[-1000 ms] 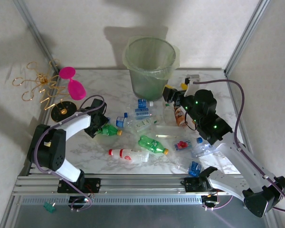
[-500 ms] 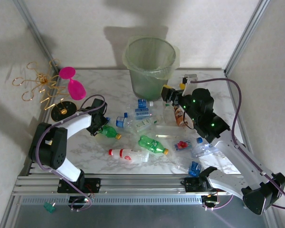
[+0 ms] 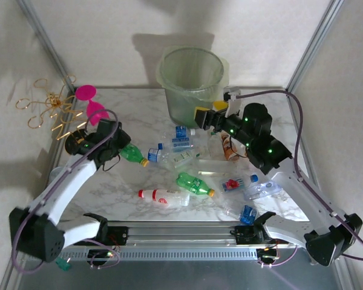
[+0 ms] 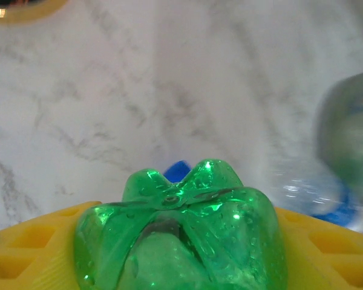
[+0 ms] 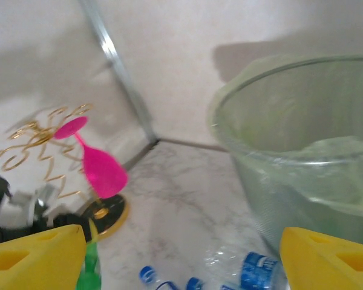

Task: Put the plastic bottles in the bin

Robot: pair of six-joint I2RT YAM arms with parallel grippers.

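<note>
The left gripper (image 3: 114, 147) grips a green bottle (image 4: 178, 235) near its base, well left of the bin (image 3: 187, 106); the right gripper (image 3: 210, 112) hangs open, empty, beside the bin. Next, the left arm likely must hand the bottle to the right gripper and release

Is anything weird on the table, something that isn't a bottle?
Yes: the pink ornament with gold wire, standing at the far left of the table. The things lying around are plastic bottles, so it doesn't belong.
</note>
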